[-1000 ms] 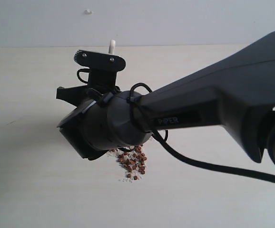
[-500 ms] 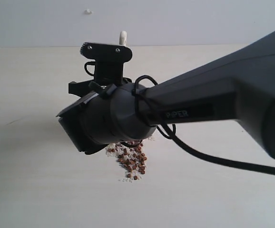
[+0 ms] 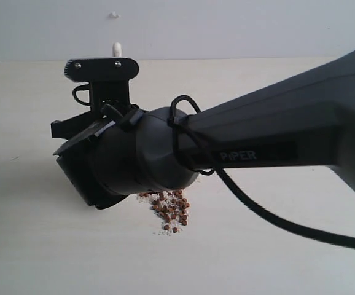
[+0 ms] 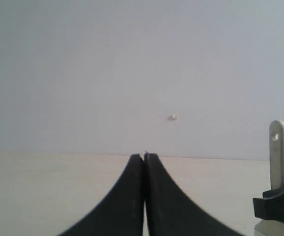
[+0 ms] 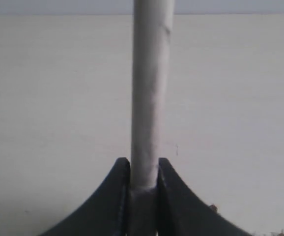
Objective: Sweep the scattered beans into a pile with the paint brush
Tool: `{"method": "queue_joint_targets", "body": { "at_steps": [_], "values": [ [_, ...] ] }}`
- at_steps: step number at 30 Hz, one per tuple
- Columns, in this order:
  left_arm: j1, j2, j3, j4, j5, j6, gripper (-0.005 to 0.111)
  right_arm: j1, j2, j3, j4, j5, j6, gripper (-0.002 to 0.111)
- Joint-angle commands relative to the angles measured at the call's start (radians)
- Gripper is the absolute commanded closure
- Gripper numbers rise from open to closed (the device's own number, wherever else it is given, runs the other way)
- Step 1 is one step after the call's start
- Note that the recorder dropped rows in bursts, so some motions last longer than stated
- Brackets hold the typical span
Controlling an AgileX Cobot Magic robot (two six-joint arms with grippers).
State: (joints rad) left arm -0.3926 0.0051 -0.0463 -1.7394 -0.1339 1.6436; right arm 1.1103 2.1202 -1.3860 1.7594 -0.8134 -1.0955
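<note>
The beans (image 3: 172,211) lie in a small reddish-brown heap mixed with white grains on the pale table, just below my right arm's wrist (image 3: 134,160). My right gripper (image 5: 144,169) is shut on the pale handle of the paint brush (image 5: 149,93). In the exterior view only the handle's tip (image 3: 117,48) shows above the wrist. The bristles and metal band are hidden. A single bean (image 5: 213,208) shows beside the right fingers. My left gripper (image 4: 144,158) is shut on nothing, away from the heap. Off to its side stands the brush handle (image 4: 278,150) with its hole.
The pale wooden table (image 3: 36,246) runs back to a plain grey wall (image 3: 226,27) with a small white mark (image 3: 113,15). My right arm (image 3: 276,147) and its black cable (image 3: 269,222) cross above the table from the right.
My right wrist and the brush handle tip have shifted left in the exterior view, after a small move right. The bean heap looks the same.
</note>
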Motion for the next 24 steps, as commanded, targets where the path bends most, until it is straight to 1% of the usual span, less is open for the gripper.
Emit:
{"method": "queue_joint_targets", "body": {
  "at_steps": [1,8,11,14,20,24],
  "values": [
    [-0.007,-0.005,0.002,-0.005,0.007,0.001,0.107,0.001,-0.011,-0.002,-0.015,0.026,-0.170,0.108],
    [-0.007,-0.005,0.002,-0.005,0.007,0.001,0.107,0.001,-0.011,0.018,-0.015,0.045,-0.190,0.108],
    [-0.007,-0.005,0.002,-0.005,0.007,0.001,0.107,0.011,-0.011,0.018,-0.015,0.114,-0.125,0.108],
    [-0.007,-0.005,0.002,-0.005,0.007,0.001,0.107,0.013,-0.011,0.018,-0.015,0.126,-0.049,0.108],
    [-0.007,-0.005,0.002,-0.005,0.007,0.001,0.107,0.013,-0.011,0.027,-0.015,0.016,-0.062,0.108],
    [-0.007,-0.005,0.002,-0.005,0.007,0.001,0.107,0.013,-0.011,0.061,-0.015,0.007,-0.058,0.108]
  ]
}}
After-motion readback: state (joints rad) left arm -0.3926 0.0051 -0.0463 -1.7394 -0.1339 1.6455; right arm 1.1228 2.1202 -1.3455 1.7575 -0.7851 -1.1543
